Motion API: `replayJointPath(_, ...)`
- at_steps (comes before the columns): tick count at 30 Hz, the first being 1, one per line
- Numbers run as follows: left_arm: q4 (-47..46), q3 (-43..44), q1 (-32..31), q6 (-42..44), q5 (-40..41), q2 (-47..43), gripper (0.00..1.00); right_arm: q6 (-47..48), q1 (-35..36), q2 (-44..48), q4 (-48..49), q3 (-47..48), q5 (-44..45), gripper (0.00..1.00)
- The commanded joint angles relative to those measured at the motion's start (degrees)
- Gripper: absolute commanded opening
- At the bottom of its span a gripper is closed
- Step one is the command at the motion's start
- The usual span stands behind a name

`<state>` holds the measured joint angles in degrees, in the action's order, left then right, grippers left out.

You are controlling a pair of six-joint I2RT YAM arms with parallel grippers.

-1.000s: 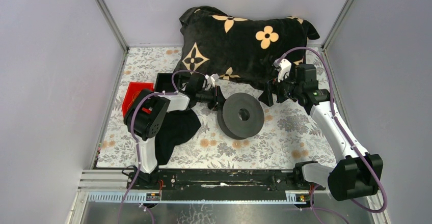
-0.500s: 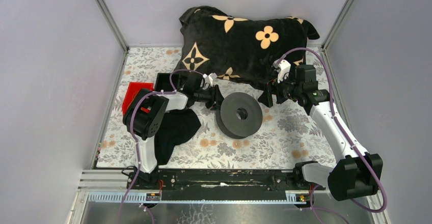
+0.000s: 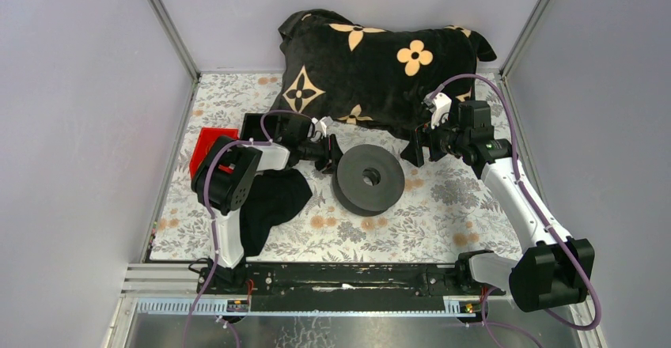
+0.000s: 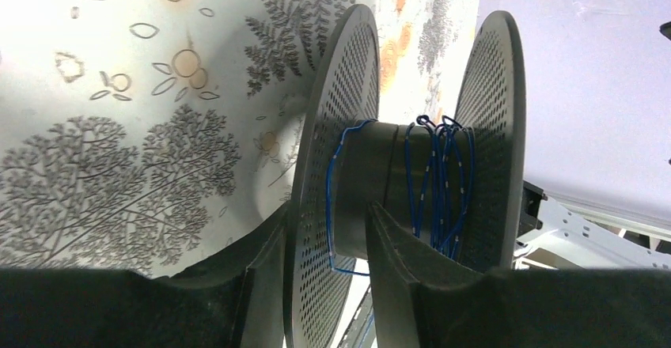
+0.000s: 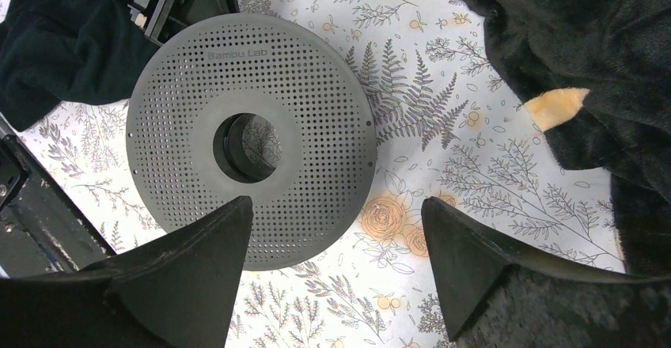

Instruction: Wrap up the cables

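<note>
Blue cables (image 4: 439,182) loop the hub (image 4: 372,174) of the spool (image 5: 316,126) marked "Bambu Lab"; the left gripper (image 4: 324,217), at its 10 o'clock, straddles one flange (image 4: 316,166) with jaws apart, and the right gripper (image 5: 336,204), at 2 o'clock, gapes wide.

spool: black perforated plastic spool (image 3: 368,179) at the middle of the floral table (image 3: 459,206)
cables: thin blue cables (image 4: 435,182) around its core
pillow: black plush pillow (image 3: 380,67) behind it
cloth: black fabric cloth (image 3: 273,202) front-left of it

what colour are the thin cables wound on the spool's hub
Blue. The cables show best in the left wrist view, looped loosely around the dark grey spool.
</note>
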<state>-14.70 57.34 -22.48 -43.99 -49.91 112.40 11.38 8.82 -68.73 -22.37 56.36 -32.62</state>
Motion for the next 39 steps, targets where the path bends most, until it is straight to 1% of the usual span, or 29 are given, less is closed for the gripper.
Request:
replayJointPath(1,2.1,-0.2,1.3,2.2,1.6,0.6,0.44,0.8,-0.4,1.1,1.7,0.1,-1.5,0.86)
replayJointPath(5,5.9,0.8,1.7,4.3,3.9,0.6,0.46,0.9,-0.4,1.2,1.7,0.1,-1.6,0.86)
replayJointPath(13,9.3,1.6,2.4,6.1,6.3,0.7,0.47,0.8,-0.4,1.5,1.7,0.0,-1.6,0.86)
replayJointPath(21,13.2,2.1,3.0,9.1,10.6,-1.4,0.48,1.1,-0.4,1.7,1.7,0.0,-1.5,0.86)
replayJointPath(24,15.4,2.6,3.0,11.0,13.7,-3.3,0.49,1.0,-0.4,1.9,1.8,0.0,-0.8,0.87)
replayJointPath(29,19.9,4.1,3.0,16.5,21.2,-8.3,0.60,0.4,-0.4,3.0,2.8,0.0,5.2,1.00)
replayJointPath(34,22.5,6.1,3.0,21.5,30.0,-15.4,0.66,-0.8,-0.4,3.6,2.9,1.3,11.9,0.99)
replayJointPath(36,22.9,6.5,3.0,23.2,34.3,-18.1,0.68,-1.4,-0.4,3.8,2.9,2.1,15.1,0.99)
replayJointPath(39,23.0,6.9,3.1,26.0,38.8,-22.2,0.73,-2.0,-0.4,4.0,2.8,3.4,19.6,0.99)
